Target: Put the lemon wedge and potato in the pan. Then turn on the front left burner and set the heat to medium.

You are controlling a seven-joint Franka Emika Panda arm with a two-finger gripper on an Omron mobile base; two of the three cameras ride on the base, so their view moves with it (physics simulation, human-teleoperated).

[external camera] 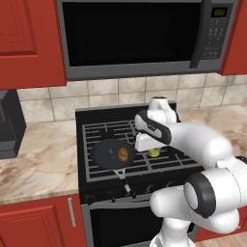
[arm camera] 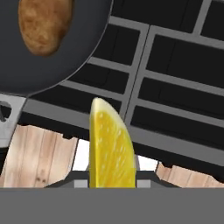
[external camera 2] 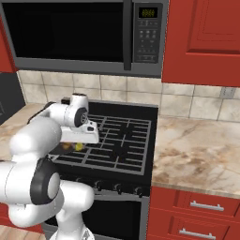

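My gripper [arm camera: 112, 180] is shut on the lemon wedge [arm camera: 111, 146], a yellow slice standing up between the jaws. The wedge [external camera: 154, 153] hangs just above the stove grate, a little to the right of the pan [external camera: 108, 153]. The dark round pan [arm camera: 81, 48] rests on the front left burner [external camera: 98, 170], with its handle pointing toward the stove's front edge. The brown potato [external camera: 123, 154] lies inside the pan [arm camera: 43, 24]. In the right base view the lemon wedge [external camera 2: 78, 146] peeks out under the white hand.
Black grates [arm camera: 175, 83] cover the stovetop, and a row of knobs [external camera 2: 99, 184] runs along its front. A microwave [external camera: 140, 34] hangs above. Marble counters [external camera 2: 197, 150] flank the stove, and a dark appliance [external camera: 8, 125] stands on the left counter.
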